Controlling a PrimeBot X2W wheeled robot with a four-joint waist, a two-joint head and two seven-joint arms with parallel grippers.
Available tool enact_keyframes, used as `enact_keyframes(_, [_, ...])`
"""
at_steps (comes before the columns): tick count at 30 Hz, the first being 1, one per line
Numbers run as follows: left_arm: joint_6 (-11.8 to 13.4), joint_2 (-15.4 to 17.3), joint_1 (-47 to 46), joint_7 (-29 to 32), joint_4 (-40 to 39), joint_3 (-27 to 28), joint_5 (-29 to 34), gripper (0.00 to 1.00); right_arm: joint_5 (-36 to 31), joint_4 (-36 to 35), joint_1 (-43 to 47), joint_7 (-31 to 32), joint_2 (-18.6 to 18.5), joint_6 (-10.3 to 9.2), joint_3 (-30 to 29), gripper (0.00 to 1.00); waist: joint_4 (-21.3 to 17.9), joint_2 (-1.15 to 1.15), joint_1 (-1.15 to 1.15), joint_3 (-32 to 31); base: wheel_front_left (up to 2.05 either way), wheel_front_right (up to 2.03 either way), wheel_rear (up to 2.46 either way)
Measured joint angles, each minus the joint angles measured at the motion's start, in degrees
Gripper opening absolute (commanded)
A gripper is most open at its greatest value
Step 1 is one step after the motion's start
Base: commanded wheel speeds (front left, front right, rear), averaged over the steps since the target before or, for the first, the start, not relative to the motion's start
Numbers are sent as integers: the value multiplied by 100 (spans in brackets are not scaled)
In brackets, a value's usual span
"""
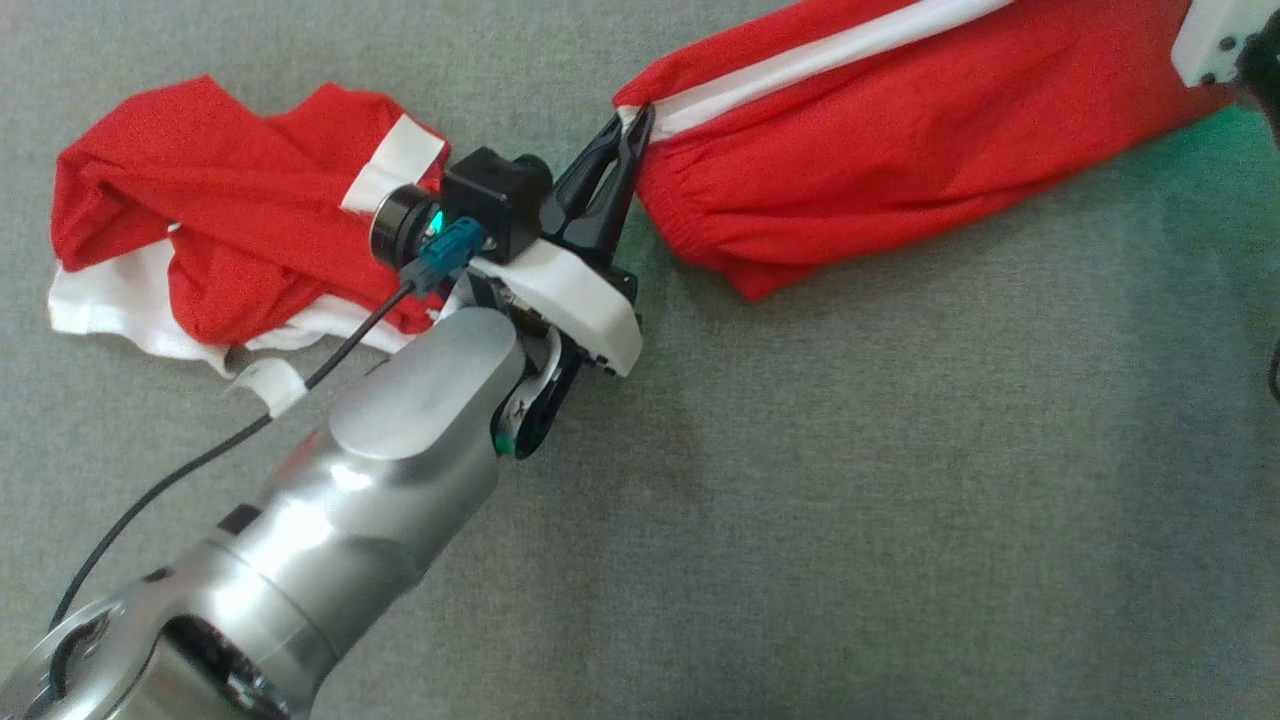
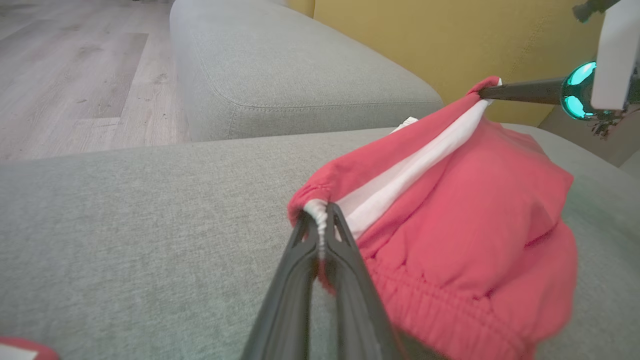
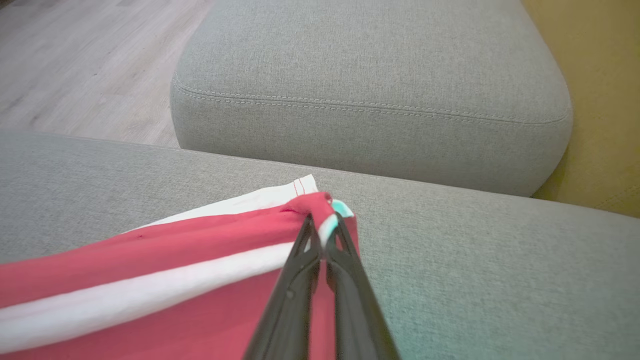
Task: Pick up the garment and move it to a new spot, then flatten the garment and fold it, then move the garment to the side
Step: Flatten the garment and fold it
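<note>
Holding the red fabric garment with the white side stripe (image 1: 900,130) stretched between its two arms, the robot has it over the grey woven sofa cushion (image 1: 800,500). The lower folds sag toward the cushion, and I cannot tell whether they touch it. The left gripper (image 2: 322,207) is clenched on the gathered elastic hem at one end. The right gripper (image 3: 325,217) is pinched on the opposite corner, and both bite right at the white stripe.

This looks like the laying-out step before flattening. To do it well, the arms should draw the striped edge just taut and lower both ends together, so the cloth settles without bunching. Both grips sit on the very edge, so a hard pull could slip one free. A second crumpled red-and-white garment (image 1: 200,200) lies to the left, so the spread should stay away from it.
</note>
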Motion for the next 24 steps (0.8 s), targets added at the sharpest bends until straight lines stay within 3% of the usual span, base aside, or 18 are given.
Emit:
enact_keyframes(6, [-59, -164, -179, -54, 189, 20, 98, 0, -10, 481, -357, -308, 20, 0, 48, 0, 100, 0, -1, 267, 0, 0, 0])
enact_keyframes(7, [-80, -179, -210, -57, 213, 22, 99, 0, -51, 572, -413, -377, 20, 0, 48, 62, 109, 0, 0, 298, 0, 0, 0])
enact_keyframes(8, [-98, -193, -238, -57, 242, 27, 100, 9, -120, 656, -463, -477, 20, 0, 38, 100, 116, 0, -1, 321, 0, 0, 0])
enact_keyframes(9, [-92, -218, -260, -58, 279, 38, 112, 27, -153, 742, -508, -559, 21, 0, 19, 100, 122, 0, -1, 339, 0, 0, 0])
enact_keyframes(11, [-62, -247, -281, -93, 348, 57, 152, 43, -162, 894, -588, -779, 35, 0, -70, 100, 125, 0, -1, 356, 0, 0, 0])
enact_keyframes(14, [-46, -267, -282, -101, 445, 73, 155, 46, -186, 1102, -716, -1256, 76, 0, -330, 100, 112, 0, -1, 338, 0, 0, 0])
enact_keyframes(16, [-45, -282, -281, -102, 525, 91, 156, 100, -199, 1244, -816, -1521, 108, 0, -492, 100, 97, 0, -1, 296, 0, 0, 0])
enact_keyframes(24, [90, -280, -197, -109, 715, 344, 197, 100, -67, 1421, -825, -2541, 256, 0, -760, 100, -2, 0, -2, -83, 0, 0, 0])
